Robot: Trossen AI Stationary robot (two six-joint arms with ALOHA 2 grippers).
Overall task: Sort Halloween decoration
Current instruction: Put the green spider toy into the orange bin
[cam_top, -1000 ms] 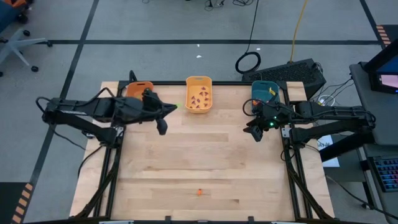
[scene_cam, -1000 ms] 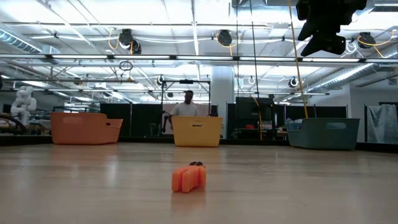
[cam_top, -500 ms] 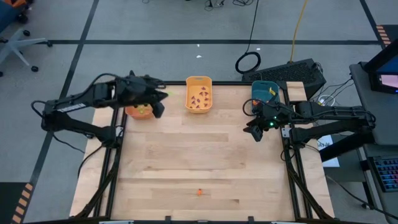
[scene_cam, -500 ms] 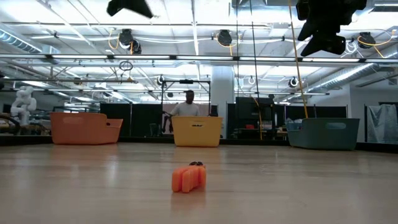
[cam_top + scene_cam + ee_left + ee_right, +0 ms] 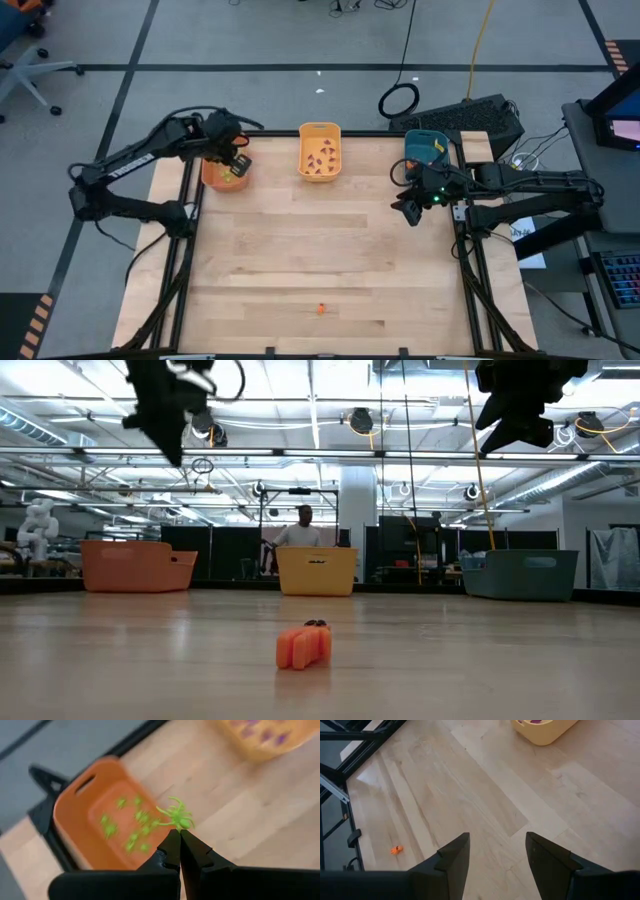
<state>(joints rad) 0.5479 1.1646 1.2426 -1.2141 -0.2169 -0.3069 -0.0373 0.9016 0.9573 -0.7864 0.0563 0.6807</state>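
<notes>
My left gripper [image 5: 179,834] hangs over the orange bin [image 5: 75,815] at the table's far left and is shut on a light green spider trinket [image 5: 176,816]. In the high view this gripper [image 5: 238,163] sits above that bin's right part. Several green trinkets [image 5: 131,822] lie in the orange bin, and purple ones [image 5: 320,155] lie in the yellow bin [image 5: 303,135]. One orange trinket [image 5: 321,309] rests on the boards near the table's near edge. My right gripper [image 5: 497,852] is open, high above the table's right side by the teal bin [image 5: 425,148]. My left gripper pinches the green spider between its two fingertips [image 5: 172,840], at the spider's near side [image 5: 179,826]. The spider sticks out past the fingertips, lifted clear over the orange bin's rim. Which of its parts is caught, the fingers hide.
Three bins stand in a row along the far edge: orange [image 5: 138,566], yellow [image 5: 316,571], teal [image 5: 520,574]. A person [image 5: 303,532] stands in the room behind the yellow bin. Bare boards spread between the bins and the orange trinket [image 5: 303,645].
My left gripper has swung from over the boards between the orange and yellow bins toward the table's far left edge, turning as it went, and now hangs over the orange bin. The green spider travelled with it.
</notes>
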